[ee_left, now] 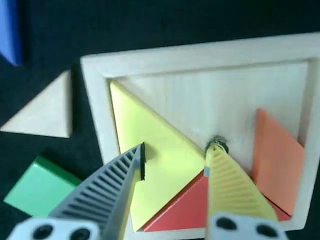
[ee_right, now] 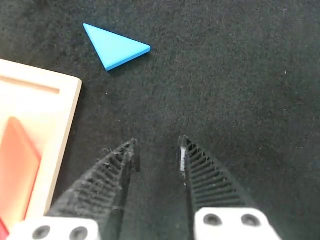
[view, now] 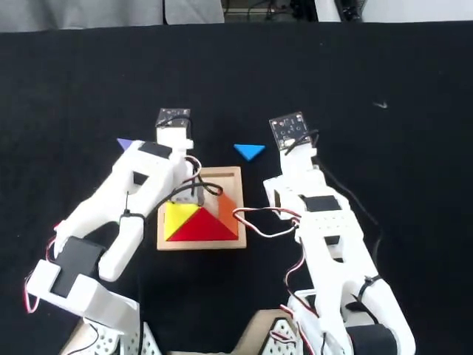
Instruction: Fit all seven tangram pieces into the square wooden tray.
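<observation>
Left gripper hung with jaws spread over the yellow triangle in the square wooden tray; I judge it should rise straight up, not dragging that piece. The tray held also the red triangle at its near side and the orange piece at right. The blue triangle lay outside, just beyond the tray's far right corner, near the spread right gripper.

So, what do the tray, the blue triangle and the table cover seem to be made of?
The tray looks like pale bare wood: light tan, matte. The blue triangle has smooth, even colour and crisp edges; probably painted wood, though plastic is possible. The cover seems black felt or similar cloth: fuzzy, with pale specks.
</observation>
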You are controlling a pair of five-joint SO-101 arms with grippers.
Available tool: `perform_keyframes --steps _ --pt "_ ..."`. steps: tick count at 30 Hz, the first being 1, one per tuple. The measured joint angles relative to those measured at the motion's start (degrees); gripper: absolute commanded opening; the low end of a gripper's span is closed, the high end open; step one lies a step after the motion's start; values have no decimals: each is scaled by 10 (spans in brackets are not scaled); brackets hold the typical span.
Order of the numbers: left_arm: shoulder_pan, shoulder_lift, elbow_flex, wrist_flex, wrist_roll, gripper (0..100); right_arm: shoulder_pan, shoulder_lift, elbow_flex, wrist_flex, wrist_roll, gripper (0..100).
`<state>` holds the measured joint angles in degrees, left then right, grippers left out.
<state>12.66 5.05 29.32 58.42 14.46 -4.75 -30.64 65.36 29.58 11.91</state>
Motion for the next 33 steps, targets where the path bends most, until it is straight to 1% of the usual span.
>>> perform_keyframes --steps 4,8,13,15,17,19,23,26,29,33 --pt "-6 0 -35 11 2 211 0 0 0 0 0 138" --pt "1 1 -68 11 33 213 0 0 0 0 0 138" --pt "12 14 -72 -31 42 209 0 0 0 0 0 138" --pt "12 14 -73 -32 42 213 0 0 0 0 0 138" --pt "1 11 -73 -4 42 214 0 0 0 0 0 138" --pt "-22 -14 -92 49 42 214 0 0 0 0 0 138" --pt "-70 -102 -148 173 45 215 0 0 0 0 0 139" --pt "-95 -171 -164 234 45 214 0 0 0 0 0 141" --pt "-126 -225 -166 271 45 214 0 0 0 0 0 141" --pt "-188 -258 -124 284 44 214 0 0 0 0 0 142"
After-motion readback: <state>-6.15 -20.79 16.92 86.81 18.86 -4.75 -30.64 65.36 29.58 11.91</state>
